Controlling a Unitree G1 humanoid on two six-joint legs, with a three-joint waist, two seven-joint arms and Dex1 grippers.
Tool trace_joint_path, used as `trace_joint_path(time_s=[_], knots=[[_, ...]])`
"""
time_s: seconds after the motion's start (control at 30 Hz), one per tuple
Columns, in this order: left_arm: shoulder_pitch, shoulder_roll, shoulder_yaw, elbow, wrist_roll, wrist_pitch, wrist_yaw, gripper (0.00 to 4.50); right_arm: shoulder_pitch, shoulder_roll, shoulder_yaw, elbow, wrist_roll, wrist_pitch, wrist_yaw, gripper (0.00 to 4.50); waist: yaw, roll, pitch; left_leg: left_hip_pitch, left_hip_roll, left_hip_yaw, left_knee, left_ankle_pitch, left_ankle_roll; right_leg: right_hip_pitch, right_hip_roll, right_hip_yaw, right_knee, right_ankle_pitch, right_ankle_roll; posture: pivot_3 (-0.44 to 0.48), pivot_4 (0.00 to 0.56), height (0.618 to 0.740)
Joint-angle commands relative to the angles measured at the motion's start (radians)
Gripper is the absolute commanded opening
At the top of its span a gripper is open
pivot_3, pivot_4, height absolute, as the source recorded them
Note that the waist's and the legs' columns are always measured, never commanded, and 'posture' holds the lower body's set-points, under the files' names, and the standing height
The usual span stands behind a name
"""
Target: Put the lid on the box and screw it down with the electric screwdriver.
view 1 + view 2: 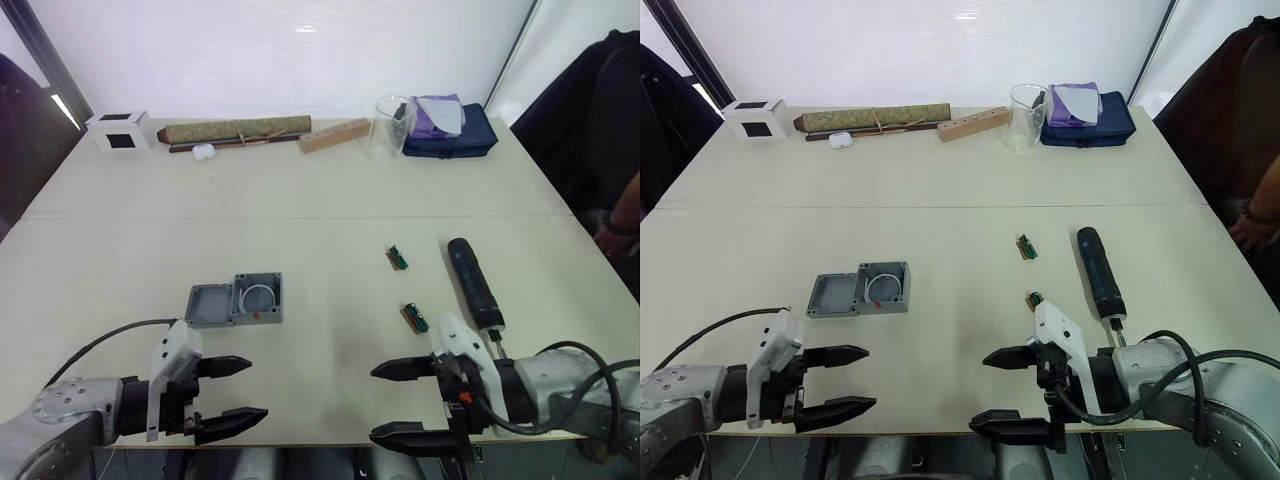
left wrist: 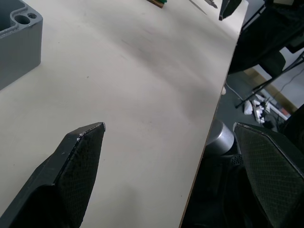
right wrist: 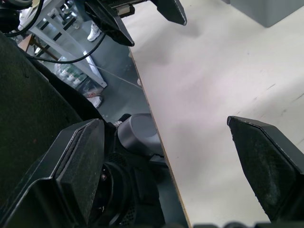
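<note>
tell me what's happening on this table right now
Nothing is being handled yet. The robot's left gripper and right gripper both hover open and empty over the near edge of the pale table. The thin flat grey metal lid lies beside the deeper square grey metal box, touching it, not on it. The thick black cylindrical electric screwdriver lies untouched on the robot's right, with two small green-brown bit holders nearby.

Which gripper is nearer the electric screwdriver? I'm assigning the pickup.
Right. The right gripper hovers open near the table's front edge, just short of the electric screwdriver; the left gripper is across the table, near the box.
</note>
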Motion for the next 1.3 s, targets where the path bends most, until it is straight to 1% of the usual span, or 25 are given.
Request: trace_joint_path(time_s=[0.03,0.47,0.67,0.7,0.77,0.83,0.87,0.9,0.93,0.97,1.0,1.03,1.07,1.1,1.13,1.2,1.3], knots=[[-0.006,-0.003,0.020,-0.009,-0.002,-0.018,0.002,4.44,-0.014,-0.004,0.003,0.000,-0.001,-0.012,0.013,4.49,0.000,0.000,0.000,0.000,0.000,0.000,0.000,0.000,0.000,0.000,0.000,0.000,0.000,0.000,0.000,0.000,0.150,0.740],[-0.019,-0.009,0.025,-0.016,-0.032,-0.002,0.016,4.44,-0.035,0.007,0.025,0.023,-0.046,-0.022,0.026,4.49,0.000,0.000,0.000,0.000,0.000,0.000,0.000,0.000,0.000,0.000,0.000,0.000,0.000,0.000,0.000,0.000,0.150,0.740],[-0.043,0.003,0.050,-0.002,-0.026,-0.003,0.023,4.44,-0.097,0.024,0.036,0.069,-0.098,-0.055,0.034,4.49,-0.001,0.000,0.000,0.000,0.000,0.000,0.000,0.000,0.000,0.000,0.000,0.000,0.000,0.000,0.000,0.000,0.150,0.740],[-0.056,0.010,0.063,0.006,-0.022,-0.002,0.029,4.44,-0.109,0.029,0.036,0.075,-0.106,-0.058,0.025,4.49,-0.001,0.000,0.000,0.000,0.000,0.000,0.000,0.000,0.000,0.000,0.000,0.000,0.000,0.000,0.000,0.000,0.150,0.740],[-0.114,0.040,0.108,0.039,-0.054,0.044,0.057,4.44,-0.153,0.046,0.038,0.087,-0.100,-0.040,-0.011,4.49,-0.001,0.000,0.000,0.000,0.000,0.000,0.000,0.000,0.000,0.000,0.000,0.000,0.000,0.000,0.000,0.000,0.150,0.740],[-0.203,0.083,0.149,0.092,-0.099,0.101,0.079,4.44,-0.215,0.051,0.041,0.102,-0.079,0.004,-0.052,4.49,0.000,0.000,0.000,0.000,0.000,-0.001,0.001,0.000,0.000,0.000,0.001,0.000,0.001,0.000,0.000,0.000,0.150,0.740],[-0.258,0.138,0.153,0.130,-0.085,0.120,0.062,4.44,-0.263,0.060,0.052,0.105,-0.060,0.030,-0.078,4.49,0.000,0.000,0.000,0.001,0.000,-0.001,0.001,0.000,0.000,0.000,0.001,-0.001,0.002,0.000,0.000,0.000,0.150,0.740],[-0.346,0.213,0.137,0.163,-0.087,0.146,0.026,4.44,-0.316,0.071,0.062,0.106,-0.040,0.050,-0.098,4.49,0.000,0.000,0.000,0.001,0.000,-0.001,0.001,0.000,0.000,0.000,0.001,-0.001,0.002,0.000,0.000,0.000,0.150,0.740],[-0.403,0.266,0.124,0.189,-0.084,0.159,-0.008,4.44,-0.357,0.085,0.074,0.106,-0.026,0.066,-0.118,4.49,-0.001,-0.002,0.001,0.001,0.000,-0.001,0.001,0.000,0.000,0.000,0.001,-0.001,0.002,0.000,0.000,0.000,0.150,0.740],[-0.489,0.353,0.064,0.205,-0.055,0.164,-0.069,4.44,-0.405,0.104,0.103,0.094,-0.063,0.053,-0.128,4.49,-0.003,-0.003,0.001,0.000,0.000,-0.001,0.002,0.000,0.000,0.000,0.001,-0.001,0.002,0.000,0.000,0.000,0.150,0.740],[-0.565,0.411,-0.017,0.197,-0.010,0.154,-0.114,4.44,-0.439,0.112,0.139,0.084,-0.116,0.045,-0.140,4.49,-0.004,-0.003,0.001,-0.002,0.000,-0.002,0.001,0.000,0.000,-0.002,0.002,-0.001,0.001,0.000,0.000,0.000,0.150,0.740],[-0.626,0.444,-0.093,0.188,0.036,0.135,-0.150,4.44,-0.463,0.124,0.170,0.078,-0.152,0.042,-0.155,4.49,-0.004,-0.003,0.001,-0.002,-0.001,-0.001,0.001,0.000,0.000,-0.002,0.002,-0.001,0.002,0.000,0.000,0.000,0.150,0.740],[-0.674,0.457,-0.154,0.190,0.076,0.110,-0.177,4.44,-0.483,0.143,0.197,0.075,-0.167,0.051,-0.175,4.49,-0.005,-0.002,0.001,-0.002,-0.001,-0.001,0.000,0.000,0.000,-0.002,0.002,-0.001,0.000,0.000,0.000,0.000,0.150,0.740],[-0.728,0.445,-0.216,0.196,0.114,0.092,-0.189,4.44,-0.494,0.162,0.223,0.074,-0.180,0.059,-0.194,4.49,-0.006,0.001,0.000,-0.002,-0.003,0.000,-0.001,0.000,0.000,-0.003,0.001,0.001,0.000,0.001,0.000,0.000,0.150,0.740],[-0.781,0.426,-0.273,0.208,0.147,0.087,-0.198,4.44,-0.501,0.180,0.247,0.072,-0.201,0.060,-0.211,4.49,-0.005,0.001,0.000,-0.002,-0.003,0.002,-0.002,0.000,0.001,-0.003,-0.001,0.002,0.000,0.002,0.003,0.000,0.150,0.740],[-0.866,0.382,-0.373,0.220,0.199,0.080,-0.229,4.44,-0.485,0.198,0.284,0.067,-0.247,0.048,-0.223,4.49,-0.005,0.000,0.000,-0.003,-0.003,0.001,-0.002,-0.001,0.001,-0.004,-0.001,0.001,0.001,0.002,0.005,0.000,0.150,0.740],[-0.942,0.322,-0.493,0.246,0.280,0.068,-0.270,4.44,-0.461,0.211,0.332,0.065,-0.315,0.034,-0.242,4.49,-0.005,-0.001,0.001,-0.007,-0.003,0.000,-0.001,0.000,0.001,-0.009,0.001,0.000,0.004,0.002,0.005,0.000,0.150,0.740]])
